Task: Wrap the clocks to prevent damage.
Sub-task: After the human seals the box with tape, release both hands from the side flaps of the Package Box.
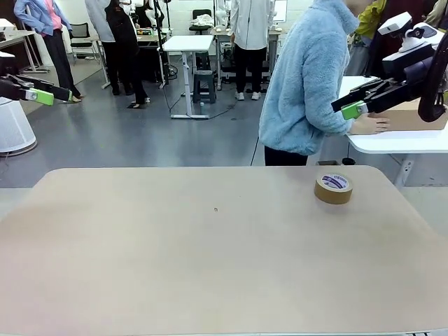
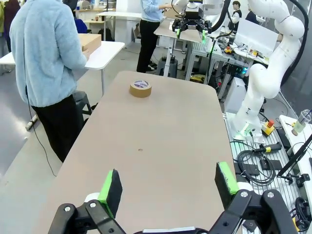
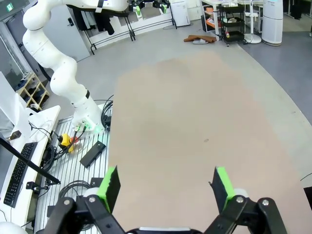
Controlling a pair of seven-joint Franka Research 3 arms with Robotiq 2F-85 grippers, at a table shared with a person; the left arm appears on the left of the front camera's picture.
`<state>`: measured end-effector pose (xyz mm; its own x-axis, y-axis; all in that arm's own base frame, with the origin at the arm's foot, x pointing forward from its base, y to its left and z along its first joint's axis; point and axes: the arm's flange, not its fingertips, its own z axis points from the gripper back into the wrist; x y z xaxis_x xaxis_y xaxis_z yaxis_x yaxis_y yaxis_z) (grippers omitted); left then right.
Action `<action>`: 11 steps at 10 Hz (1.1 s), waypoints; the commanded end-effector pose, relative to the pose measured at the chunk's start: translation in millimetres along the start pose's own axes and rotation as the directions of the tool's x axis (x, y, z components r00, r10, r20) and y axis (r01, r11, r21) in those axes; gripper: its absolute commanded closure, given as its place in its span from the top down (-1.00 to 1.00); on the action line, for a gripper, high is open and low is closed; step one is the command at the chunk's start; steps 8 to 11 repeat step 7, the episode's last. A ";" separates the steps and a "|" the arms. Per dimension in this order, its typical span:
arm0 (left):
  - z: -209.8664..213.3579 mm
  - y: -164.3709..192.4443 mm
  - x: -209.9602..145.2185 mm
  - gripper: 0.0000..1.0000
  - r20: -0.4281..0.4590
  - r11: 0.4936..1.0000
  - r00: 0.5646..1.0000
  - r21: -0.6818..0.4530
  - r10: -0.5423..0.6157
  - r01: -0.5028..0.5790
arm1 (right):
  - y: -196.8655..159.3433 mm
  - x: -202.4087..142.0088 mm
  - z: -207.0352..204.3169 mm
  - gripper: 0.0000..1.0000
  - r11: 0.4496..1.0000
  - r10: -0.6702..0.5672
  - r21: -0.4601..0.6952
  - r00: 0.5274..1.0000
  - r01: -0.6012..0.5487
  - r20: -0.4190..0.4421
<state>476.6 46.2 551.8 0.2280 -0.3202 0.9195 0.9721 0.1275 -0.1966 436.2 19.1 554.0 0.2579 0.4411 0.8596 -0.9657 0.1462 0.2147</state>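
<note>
Beige and rounded at its corners, the broad tabletop carries a brown roll of packing tape near its far right edge, with wide bare surface everywhere else. Both arms hang off the sides above table height: the left gripper and the right gripper each have green pads spread wide apart, holding nothing. Beyond the far edge, a person in a fuzzy light-blue jacket leans toward a cardboard box on a white side table.

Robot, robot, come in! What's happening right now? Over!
Left gripper open, right gripper open, both empty. Brown tape roll on table. Person turned away at cardboard box.
</note>
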 end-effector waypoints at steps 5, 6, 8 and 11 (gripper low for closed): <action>-1.5 -2.9 1.0 1.00 -0.005 1.000 1.000 0.019 -0.004 0.004 | 1.6 0.2 1.1 1.00 1.000 0.007 0.008 1.000 -0.007 -0.001; -1.5 -2.9 1.0 1.00 -0.005 1.000 1.000 0.019 -0.004 0.004 | 1.6 0.2 1.1 1.00 1.000 0.007 0.008 1.000 -0.007 -0.001; -1.5 -2.9 1.0 1.00 -0.005 1.000 1.000 0.019 -0.004 0.004 | 1.6 0.2 1.1 1.00 1.000 0.007 0.008 1.000 -0.007 -0.001; -1.5 -2.9 1.0 1.00 -0.005 1.000 1.000 0.019 -0.004 0.004 | 1.6 0.2 1.1 1.00 1.000 0.007 0.008 1.000 -0.007 -0.001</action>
